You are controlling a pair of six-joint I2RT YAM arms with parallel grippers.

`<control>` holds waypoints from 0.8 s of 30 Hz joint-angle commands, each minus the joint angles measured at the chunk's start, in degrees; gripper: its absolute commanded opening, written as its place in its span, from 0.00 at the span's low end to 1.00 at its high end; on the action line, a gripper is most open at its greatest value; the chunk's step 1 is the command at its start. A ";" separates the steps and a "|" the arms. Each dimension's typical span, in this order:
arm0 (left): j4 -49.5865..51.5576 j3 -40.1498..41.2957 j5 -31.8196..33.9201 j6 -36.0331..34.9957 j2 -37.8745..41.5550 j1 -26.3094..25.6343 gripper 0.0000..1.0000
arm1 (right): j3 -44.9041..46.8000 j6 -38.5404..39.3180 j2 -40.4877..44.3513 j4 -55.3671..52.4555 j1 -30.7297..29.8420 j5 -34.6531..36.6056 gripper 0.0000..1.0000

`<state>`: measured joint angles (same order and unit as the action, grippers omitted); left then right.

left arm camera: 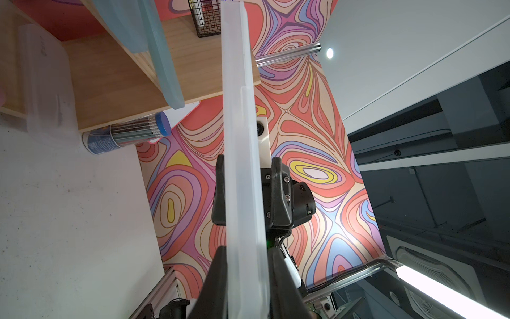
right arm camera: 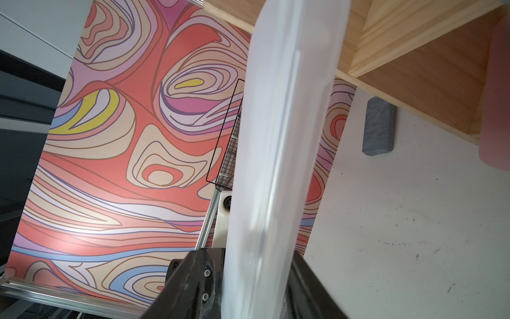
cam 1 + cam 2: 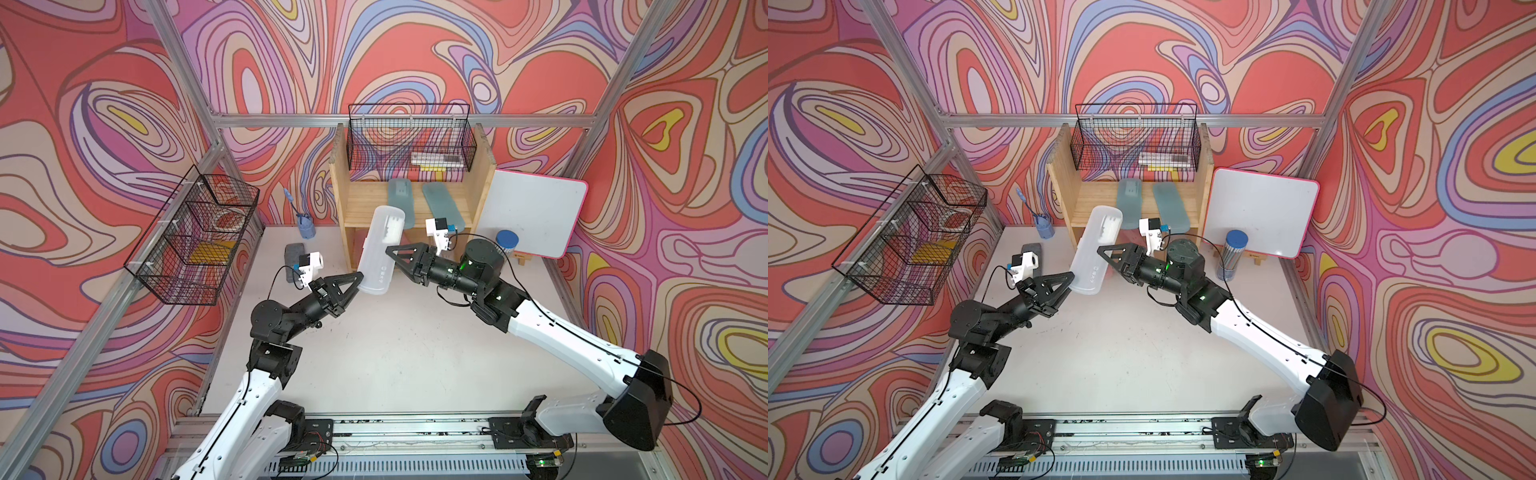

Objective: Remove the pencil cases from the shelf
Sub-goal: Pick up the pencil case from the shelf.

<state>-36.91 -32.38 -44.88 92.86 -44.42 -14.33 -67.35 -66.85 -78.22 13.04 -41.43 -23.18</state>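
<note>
Looks to me like you're mid hand-off with the frosted pencil case (image 3: 376, 237), so the main thing is not to rush the swap. Your left tool (image 3: 359, 279) is clamped on the case's 6 o'clock end. Your right tool (image 3: 387, 249) sits at its 3 o'clock edge, about halfway along. In the left wrist view that right tool has a jaw on each flat face, but I can't tell if it's actually pinching or just bracketing. I'd get that pinch firm and square before the left lets go. It's smooth plastic, and a half-grip near the edge will probably let it pivot or slide out.

The case is up in the air and tilted, running from about 1 o'clock down to 7 o'clock. Its far end is over the front lip of the shelf (image 3: 361, 208), which stands at 12 o'clock on the surface (image 3: 395, 353), and I can't tell if they're touching. So I'd draw it back toward 6 o'clock first, then set it down on open surface.

There's more to fetch: a labelled teal case (image 3: 400, 194) and a plain teal case (image 3: 442, 205) lie on the upper tier, at 1 to 2 o'clock of the held one. A pink case (image 2: 494, 96) is down in the lower tier.
</note>
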 commanded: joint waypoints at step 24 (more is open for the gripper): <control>34.00 -4.08 4.38 -15.80 6.36 -0.09 0.94 | 1.84 3.84 -0.47 -9.09 -0.38 0.86 0.16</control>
<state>-18.15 -33.32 -43.03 85.01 -40.05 -14.33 -66.92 -66.92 -79.85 9.54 -41.45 -23.31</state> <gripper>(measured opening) 0.896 0.223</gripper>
